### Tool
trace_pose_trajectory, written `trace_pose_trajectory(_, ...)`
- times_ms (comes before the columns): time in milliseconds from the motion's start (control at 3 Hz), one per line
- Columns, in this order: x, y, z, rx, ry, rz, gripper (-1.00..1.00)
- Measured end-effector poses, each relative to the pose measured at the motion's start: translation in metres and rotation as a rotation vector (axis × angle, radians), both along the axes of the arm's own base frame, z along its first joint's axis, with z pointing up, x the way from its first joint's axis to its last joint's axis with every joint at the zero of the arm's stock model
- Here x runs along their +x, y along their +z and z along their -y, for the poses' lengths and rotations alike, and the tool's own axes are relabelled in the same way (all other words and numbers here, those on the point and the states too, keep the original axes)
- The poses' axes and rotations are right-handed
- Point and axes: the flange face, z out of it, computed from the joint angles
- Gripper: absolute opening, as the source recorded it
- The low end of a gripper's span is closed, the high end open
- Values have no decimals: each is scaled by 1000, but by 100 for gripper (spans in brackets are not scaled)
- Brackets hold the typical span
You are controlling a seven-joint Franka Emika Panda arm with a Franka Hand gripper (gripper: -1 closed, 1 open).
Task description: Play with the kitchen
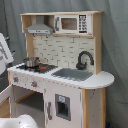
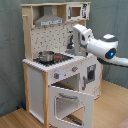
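Grey curtain hangs behind everything, and the kitchen [image 1: 60, 70] stands in front of it on a wooden floor. In the first exterior view it fills the middle: grey hood [image 1: 40, 29] at about eleven o'clock, microwave [image 1: 73, 23] at one, black faucet [image 1: 84, 60] over the sink [image 1: 73, 74], and a small metal pot [image 1: 31, 62] on the red-ringed stovetop [image 1: 41, 67] at nine. Only a white piece of the arm [image 1: 4, 52] and the pincer's dark fingers show at the far left edge.

In the second exterior view the kitchen sits left of centre with its oven door [image 2: 71, 97] swung sideways and open. The white arm comes in from three o'clock, its wrist raised in front of the kitchen. The pot lies toward nine o'clock from the wrist, the open oven toward six. I cannot tell how the pincer stands; it seems to hold nothing.
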Motion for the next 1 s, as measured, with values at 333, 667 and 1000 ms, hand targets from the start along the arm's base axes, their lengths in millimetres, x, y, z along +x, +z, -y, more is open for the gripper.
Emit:
trace_pose_trajectory(333, -1, 14, -5, 17, -14, -31, 100)
trace_pose_trajectory(667, -3, 28, -10, 34, -33, -67, 100)
trace_pose_trajectory(1000, -5, 38, -15, 48, -55, -108, 100)
